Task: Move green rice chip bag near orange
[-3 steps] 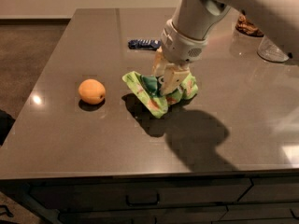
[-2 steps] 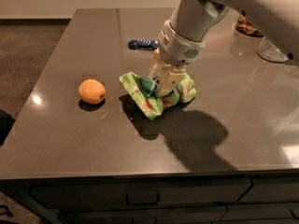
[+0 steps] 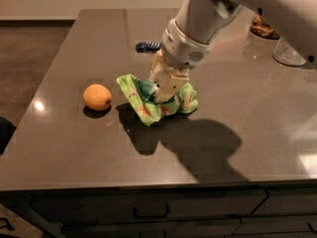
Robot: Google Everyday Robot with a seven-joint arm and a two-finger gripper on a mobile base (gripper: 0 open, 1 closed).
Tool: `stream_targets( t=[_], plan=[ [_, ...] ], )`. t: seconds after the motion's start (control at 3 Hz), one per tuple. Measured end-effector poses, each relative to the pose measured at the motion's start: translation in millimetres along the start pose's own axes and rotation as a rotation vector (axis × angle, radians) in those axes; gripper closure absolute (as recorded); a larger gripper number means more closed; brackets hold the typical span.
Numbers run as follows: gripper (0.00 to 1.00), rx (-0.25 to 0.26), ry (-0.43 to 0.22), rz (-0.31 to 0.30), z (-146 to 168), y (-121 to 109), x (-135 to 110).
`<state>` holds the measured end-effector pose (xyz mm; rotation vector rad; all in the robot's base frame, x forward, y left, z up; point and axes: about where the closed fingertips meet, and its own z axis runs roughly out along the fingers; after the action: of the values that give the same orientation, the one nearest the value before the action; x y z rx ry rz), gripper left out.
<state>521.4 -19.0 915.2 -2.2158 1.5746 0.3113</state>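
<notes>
The green rice chip bag (image 3: 143, 100) is a crinkled light-green pouch, held above the dark table top a little left of centre. My gripper (image 3: 166, 92) comes down from the upper right and is shut on the bag's middle, holding it bunched up. The orange (image 3: 97, 97) sits on the table to the left of the bag, with a small gap between them.
A small dark blue wrapper (image 3: 147, 46) lies behind the bag. A clear glass (image 3: 289, 53) and a brown object (image 3: 263, 27) stand at the far right. The table's front edge (image 3: 148, 185) runs above drawers. The arm's shadow falls to the right front.
My gripper has carried the bag leftward, so the gap between the bag and the orange has shrunk. The orange has not moved.
</notes>
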Motion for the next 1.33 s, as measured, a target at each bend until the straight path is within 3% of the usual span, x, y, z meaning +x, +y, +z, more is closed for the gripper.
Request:
stream_targets(
  t=[0.67, 1.33],
  plan=[
    [0.51, -0.009, -0.056, 0.002, 7.1, -1.7, -25.0],
    [0.05, -0.02, -0.068, -0.003, 11.1, 0.6, -31.6]
  ],
)
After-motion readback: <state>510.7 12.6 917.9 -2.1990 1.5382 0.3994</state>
